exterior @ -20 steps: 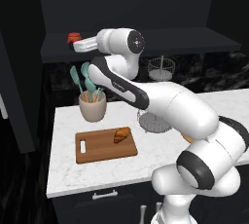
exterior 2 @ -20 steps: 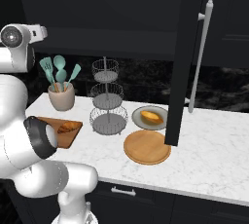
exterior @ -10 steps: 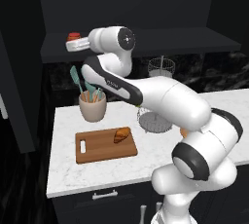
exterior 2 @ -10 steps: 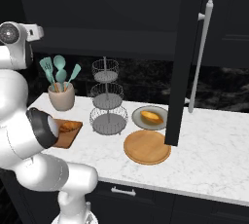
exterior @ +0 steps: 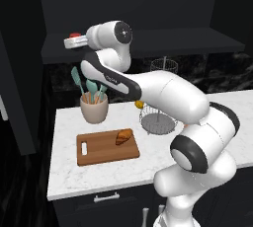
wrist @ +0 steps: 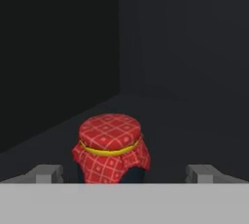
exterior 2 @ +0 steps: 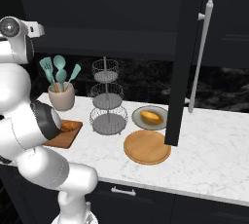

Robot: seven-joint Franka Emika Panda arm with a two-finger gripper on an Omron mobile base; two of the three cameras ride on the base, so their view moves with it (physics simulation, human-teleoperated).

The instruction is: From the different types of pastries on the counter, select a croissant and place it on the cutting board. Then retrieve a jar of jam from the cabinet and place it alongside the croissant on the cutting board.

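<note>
Through the hand view I saw the jar of jam (wrist: 111,151) as a squat dark jar under a red cloth cover checked with pale lines, tied by a yellow band below its rounded top, the cloth flaring out in a skirt around the dark glass. It stood on the dark grey shelf (wrist: 194,130) of the cabinet, low in the frame and a little left of centre. My hand (wrist: 125,173) was spread wide, its two grey fingertips (wrist: 48,173) showing at the bottom left and bottom right, with the jar between them but nearer the left one and touching neither. In the left base view the hand (exterior: 74,42) sat in the upper left, reaching onto the shelf, with the jar's red top (exterior: 75,36) just above it. Lower in that frame, the croissant (exterior: 123,136) lay on the cutting board (exterior: 99,152) on the table (exterior: 64,171).
</note>
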